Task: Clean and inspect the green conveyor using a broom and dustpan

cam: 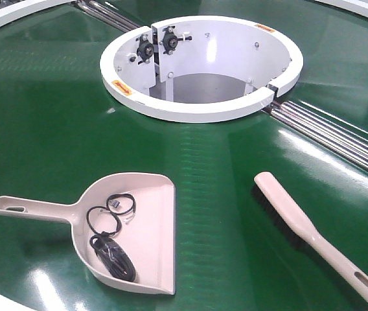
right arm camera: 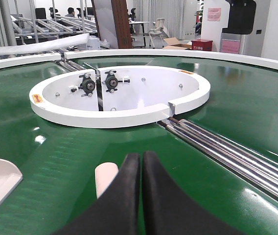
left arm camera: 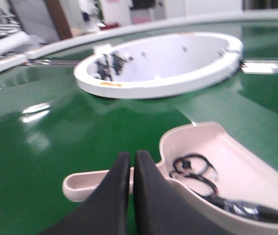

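Observation:
The green conveyor (cam: 48, 110) fills the front view, with its white ring opening (cam: 200, 65) at the back and metal rollers (cam: 339, 133) to the right. The dustpan (cam: 135, 230) lies front left, handle pointing left, holding black cables (cam: 109, 243). Front right lies the broom (cam: 313, 233), handle toward the near edge. Neither gripper shows in the front view. In the left wrist view my left gripper (left arm camera: 131, 157) is shut and empty, above the dustpan (left arm camera: 217, 161) handle. In the right wrist view my right gripper (right arm camera: 141, 157) is shut and empty, over the broom (right arm camera: 105, 177) tip.
A white outer rim (right arm camera: 188, 53) borders the belt at the back. Roller gaps (right arm camera: 227, 147) run out from the ring. Beyond the conveyor stand shelves, chairs and boxes (right arm camera: 178, 44).

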Robot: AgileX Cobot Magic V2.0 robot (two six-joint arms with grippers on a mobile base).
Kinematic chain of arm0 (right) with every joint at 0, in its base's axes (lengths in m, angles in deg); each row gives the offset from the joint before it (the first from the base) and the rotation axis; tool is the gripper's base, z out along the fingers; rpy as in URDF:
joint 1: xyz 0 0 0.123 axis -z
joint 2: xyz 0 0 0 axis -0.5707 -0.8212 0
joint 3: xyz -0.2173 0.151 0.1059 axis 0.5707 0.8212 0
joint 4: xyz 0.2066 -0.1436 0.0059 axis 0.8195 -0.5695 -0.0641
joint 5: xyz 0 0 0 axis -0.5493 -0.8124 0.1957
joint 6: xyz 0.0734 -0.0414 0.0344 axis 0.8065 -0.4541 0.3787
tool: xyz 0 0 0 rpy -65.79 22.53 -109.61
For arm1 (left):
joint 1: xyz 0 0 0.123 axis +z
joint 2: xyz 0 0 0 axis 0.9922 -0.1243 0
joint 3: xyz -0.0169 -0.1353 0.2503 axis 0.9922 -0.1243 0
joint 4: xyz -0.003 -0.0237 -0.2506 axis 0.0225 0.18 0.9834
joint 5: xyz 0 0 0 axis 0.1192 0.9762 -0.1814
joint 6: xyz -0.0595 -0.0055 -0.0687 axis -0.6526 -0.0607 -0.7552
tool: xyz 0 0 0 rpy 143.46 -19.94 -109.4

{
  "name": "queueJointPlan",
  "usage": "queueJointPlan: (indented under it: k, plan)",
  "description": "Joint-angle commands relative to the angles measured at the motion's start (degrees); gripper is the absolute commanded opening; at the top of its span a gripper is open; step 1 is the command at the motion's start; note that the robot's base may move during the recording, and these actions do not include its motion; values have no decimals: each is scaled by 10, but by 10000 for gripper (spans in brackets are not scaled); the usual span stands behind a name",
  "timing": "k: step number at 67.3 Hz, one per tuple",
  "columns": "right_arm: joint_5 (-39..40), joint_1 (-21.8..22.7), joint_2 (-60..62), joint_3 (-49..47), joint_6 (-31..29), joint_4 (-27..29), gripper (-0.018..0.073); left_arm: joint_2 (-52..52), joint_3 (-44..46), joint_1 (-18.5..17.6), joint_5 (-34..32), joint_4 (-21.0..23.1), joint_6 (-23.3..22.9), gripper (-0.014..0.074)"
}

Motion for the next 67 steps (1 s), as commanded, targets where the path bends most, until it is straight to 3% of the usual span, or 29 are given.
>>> queueJointPlan:
  k: [1,10,14,20,26,30,42,67]
  plan:
    - [40,4,-5,-16,-5,2,-9,10,-15,25,-89,-90,-150,-8]
    - [40,4,-5,-16,-5,2,-9,50,-65,108,-89,-94,-225,-8]
    - [40,4,-5,-16,-5,2,-9,75,-63,134,-47,-106,-233,-8]
    - [40,4,-5,-16,-5,2,-9,118,-63,147,-20,-136,-233,-8]
    - [40,4,-5,-15,-5,2,-10,139,-63,147,-10,-135,-233,-8]
    - [40,4,-5,-14,-5,2,-10,139,-64,141,-3,-134,-256,-8]
    - [40,4,-5,-14,-5,2,-10,139,-64,90,5,-150,-272,-8]
    - [40,4,-5,-14,-5,2,-10,138,-63,90,4,-149,-273,-8]
